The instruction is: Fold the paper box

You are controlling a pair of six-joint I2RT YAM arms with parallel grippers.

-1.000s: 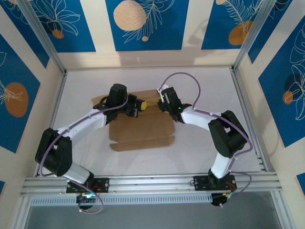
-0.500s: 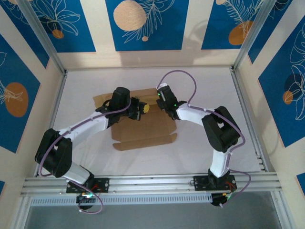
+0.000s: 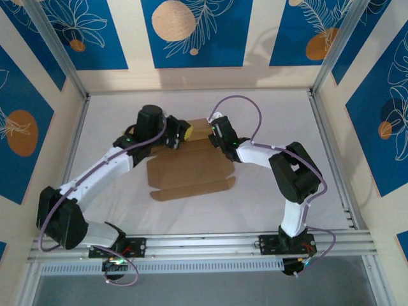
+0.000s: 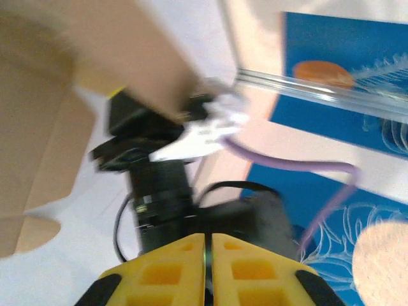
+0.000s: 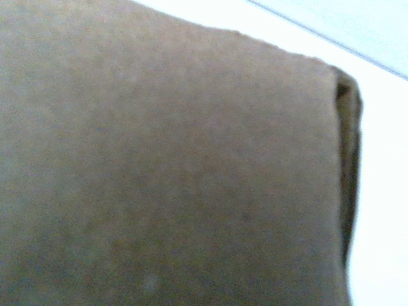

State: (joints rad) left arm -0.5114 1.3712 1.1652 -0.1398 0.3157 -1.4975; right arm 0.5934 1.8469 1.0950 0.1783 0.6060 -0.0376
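The paper box [image 3: 191, 171] lies as a flat brown cardboard sheet with flaps in the middle of the white table. My left gripper [image 3: 187, 132] hovers over its far edge, yellow fingers pointing right. In the left wrist view the yellow fingers [image 4: 166, 268] of that gripper [image 4: 208, 237] stand together with nothing between them, the cardboard [image 4: 38, 127] to their left and the right arm's wrist [image 4: 159, 185] ahead. My right gripper [image 3: 213, 131] sits at the sheet's far right flap; its fingers are hidden. Brown cardboard [image 5: 166, 166] lies close against the right wrist camera.
White tabletop [image 3: 274, 108] lies bare to the right and behind the sheet. An aluminium rail [image 3: 204, 242] carries both arm bases at the near edge. Metal posts and blue-patterned walls close in the sides and back.
My left gripper has risen and drawn back toward the sheet's far edge, its arm stretching out. The right gripper has stayed at the far flap.
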